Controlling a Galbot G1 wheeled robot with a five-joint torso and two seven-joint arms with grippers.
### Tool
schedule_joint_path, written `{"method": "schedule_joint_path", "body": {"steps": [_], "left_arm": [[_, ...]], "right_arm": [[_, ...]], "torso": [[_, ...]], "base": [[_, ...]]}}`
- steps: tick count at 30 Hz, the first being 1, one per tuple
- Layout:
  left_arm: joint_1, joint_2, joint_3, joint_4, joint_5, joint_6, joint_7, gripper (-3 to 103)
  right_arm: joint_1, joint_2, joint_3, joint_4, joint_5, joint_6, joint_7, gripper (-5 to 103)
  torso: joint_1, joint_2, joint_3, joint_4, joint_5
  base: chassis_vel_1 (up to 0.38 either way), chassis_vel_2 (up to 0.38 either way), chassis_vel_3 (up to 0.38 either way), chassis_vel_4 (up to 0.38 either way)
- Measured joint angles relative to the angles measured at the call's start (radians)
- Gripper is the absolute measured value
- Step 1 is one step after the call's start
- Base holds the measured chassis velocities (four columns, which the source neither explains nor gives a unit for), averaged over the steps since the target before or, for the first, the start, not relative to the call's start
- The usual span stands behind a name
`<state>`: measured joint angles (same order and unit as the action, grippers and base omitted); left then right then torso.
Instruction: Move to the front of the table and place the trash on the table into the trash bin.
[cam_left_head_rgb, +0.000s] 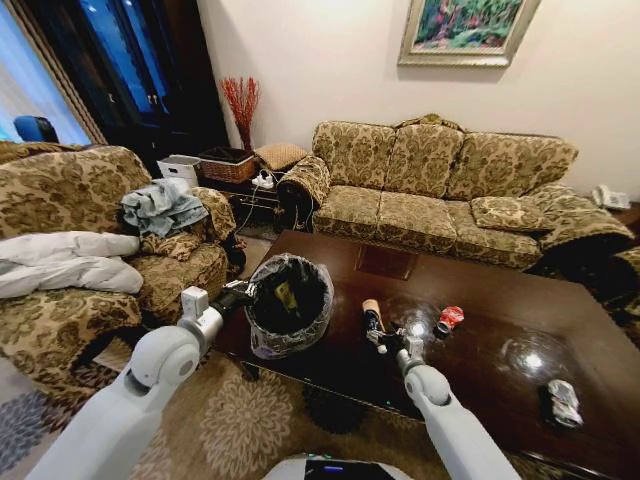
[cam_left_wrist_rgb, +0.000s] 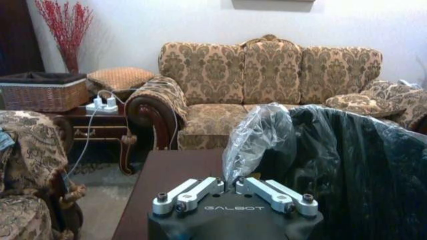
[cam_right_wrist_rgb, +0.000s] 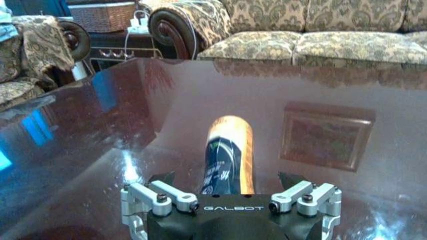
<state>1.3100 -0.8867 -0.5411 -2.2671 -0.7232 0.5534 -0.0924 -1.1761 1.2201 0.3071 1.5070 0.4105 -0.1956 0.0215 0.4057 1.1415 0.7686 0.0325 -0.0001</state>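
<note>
Reaching forward from the lower right of the head view, the white right arm sets its right end effector (cam_left_head_rgb: 384, 338) low over the dark brown glossy tabletop (cam_left_head_rgb: 500, 320). Its fingers stand spread on either side of a brown cylindrical bottle with a light cap (cam_right_wrist_rgb: 229, 155), which lies on its side pointing away from the wrist; contact between fingers and bottle cannot be judged.

- Left arm: white, angled up from the lower left, its left end effector (cam_left_head_rgb: 236, 293) at the near left rim of the trash bin. In the left wrist view the crinkled liner bunches just beyond the linkage (cam_left_wrist_rgb: 235, 196); the fingers pinch it.
- Trash bin: small round black bin lined with translucent grey plastic (cam_left_head_rgb: 289, 300), at the tabletop's left corner. A green-yellow wrapper (cam_left_head_rgb: 285, 295) shows inside.
- Crushed red can (cam_left_head_rgb: 450, 319): on the tabletop, just right of the bottle.
- Crushed silver-white can (cam_left_head_rgb: 561, 402): near the tabletop's right front edge, well apart from the rest.
- Square centre inlay (cam_right_wrist_rgb: 325, 135): beyond the bottle.
- Surroundings: patterned gold sofa (cam_left_head_rgb: 430, 180) behind; matching armchair (cam_left_head_rgb: 90, 250) at left, draped with white bedding and grey cloth; woven basket (cam_left_wrist_rgb: 41, 90) on a side table.
</note>
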Motion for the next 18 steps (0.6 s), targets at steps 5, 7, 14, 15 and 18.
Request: {"method": "schedule_joint_path", "body": {"steps": [5,7,14,15,18], "left_arm": [[0.007,0.002,-0.01,-0.007,0.0,-0.003,0.0,3],[0.007,0.003,-0.011,-0.008,0.0,-0.004,0.0,3],[0.005,0.005,-0.011,-0.009,0.0,-0.005,0.0,3],[0.005,0.004,-0.011,-0.01,0.0,-0.005,0.0,3],[0.006,0.005,-0.015,-0.013,-0.001,-0.007,0.0,3]], "right_arm": [[0.005,0.018,0.0,-0.029,0.001,0.0,0.001,100],[0.007,0.021,-0.001,-0.033,-0.002,0.0,0.009,101],[0.016,0.033,-0.001,-0.049,-0.005,0.0,0.024,80],[0.016,0.034,0.0,-0.052,-0.005,0.001,0.024,80],[0.016,0.041,0.004,-0.062,-0.005,0.002,0.024,69]], "torso": [[0.0,0.0,0.0,0.0,0.0002],[0.0,0.0,0.0,-0.0001,0.0001],[0.0,0.0,0.0,0.0,0.0],[0.0,0.0,0.0,0.0,0.0],[0.0,0.0,0.0,0.0,0.0]], "base": [[0.0,0.0,0.0,0.0],[0.0,0.0,0.0,0.0],[0.0,0.0,0.0,0.0],[0.0,0.0,0.0,0.0],[0.0,0.0,0.0,0.0]]}}
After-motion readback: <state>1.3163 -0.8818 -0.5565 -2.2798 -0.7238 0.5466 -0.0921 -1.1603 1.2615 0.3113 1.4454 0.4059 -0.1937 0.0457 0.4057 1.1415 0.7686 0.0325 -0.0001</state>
